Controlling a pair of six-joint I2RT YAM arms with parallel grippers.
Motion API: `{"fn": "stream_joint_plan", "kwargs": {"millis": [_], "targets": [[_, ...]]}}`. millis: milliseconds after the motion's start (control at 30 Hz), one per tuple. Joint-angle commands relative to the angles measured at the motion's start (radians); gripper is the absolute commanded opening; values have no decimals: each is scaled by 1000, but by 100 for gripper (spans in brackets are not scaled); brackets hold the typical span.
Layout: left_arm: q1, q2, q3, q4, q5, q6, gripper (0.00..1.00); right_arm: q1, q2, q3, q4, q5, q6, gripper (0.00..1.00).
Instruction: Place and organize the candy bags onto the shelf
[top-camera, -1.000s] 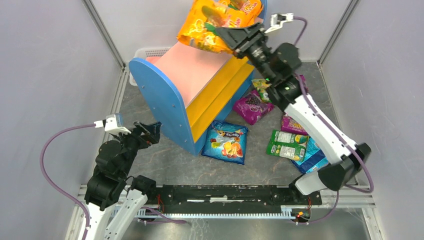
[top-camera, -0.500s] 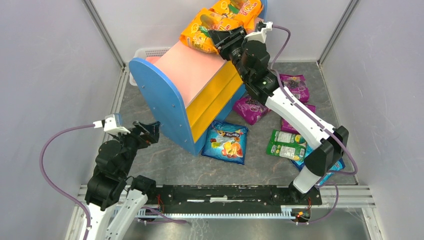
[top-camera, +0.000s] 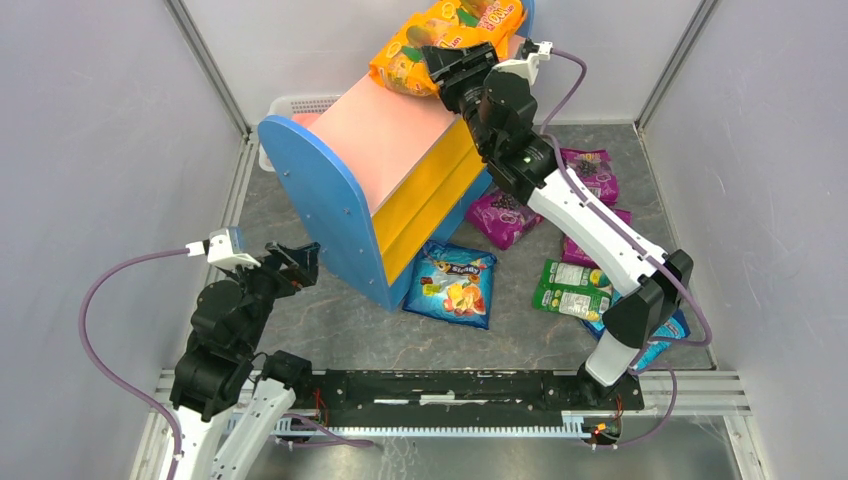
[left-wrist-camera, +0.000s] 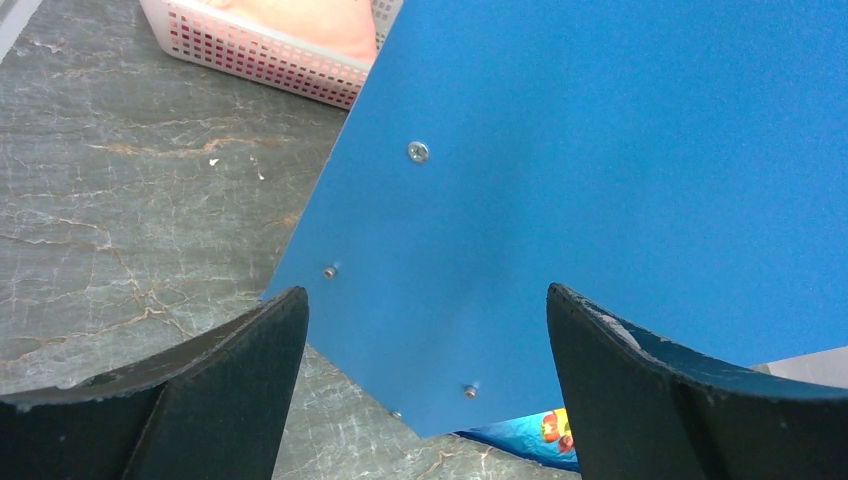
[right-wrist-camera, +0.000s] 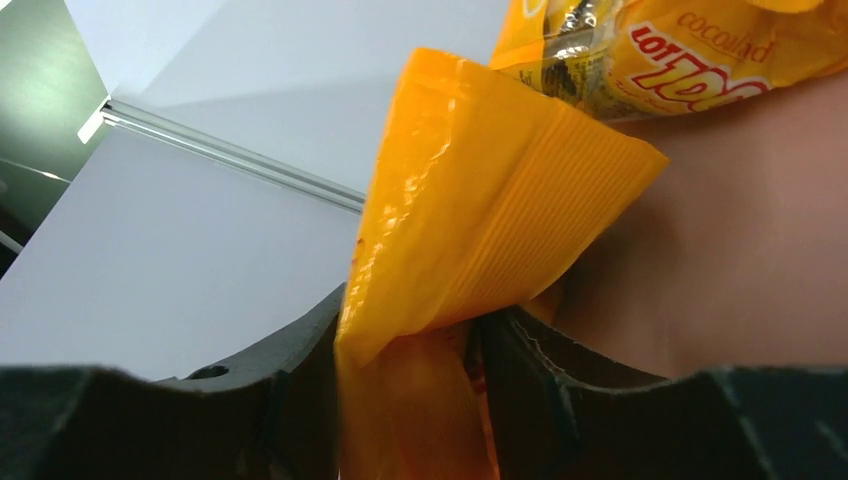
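Your right end effector (right-wrist-camera: 420, 345) grips the orange candy bag (right-wrist-camera: 490, 200) (seam only); lay it flat atop the shelf (top-camera: 385, 130), then release.

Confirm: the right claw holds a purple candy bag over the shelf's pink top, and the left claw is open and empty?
Wrong colour: the right claw holds an orange candy bag, not a purple one, as the right wrist view shows. The rest stands.

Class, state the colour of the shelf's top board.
Pink; the top board shows best in the top external view.
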Motion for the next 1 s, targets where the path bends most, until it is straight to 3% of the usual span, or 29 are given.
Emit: {"fn": "stream_joint_plan", "kwargs": {"millis": [0, 300, 467, 800, 967], "targets": [[4, 1, -3, 41, 3, 41, 95, 2, -4, 77, 76, 23, -9, 58], [3, -9, -2, 43, 17, 42, 94, -4, -77, 30, -57, 15, -165, 90], [-32, -12, -3, 43, 21, 43, 94, -17, -117, 20, -196, 6, -243, 98], [-77, -32, -1, 42, 24, 43, 93, -39, -202, -44, -251, -73, -316, 98], [-79, -48, 1, 36, 22, 44, 93, -37, -222, -106, -208, -116, -329, 80]]}}
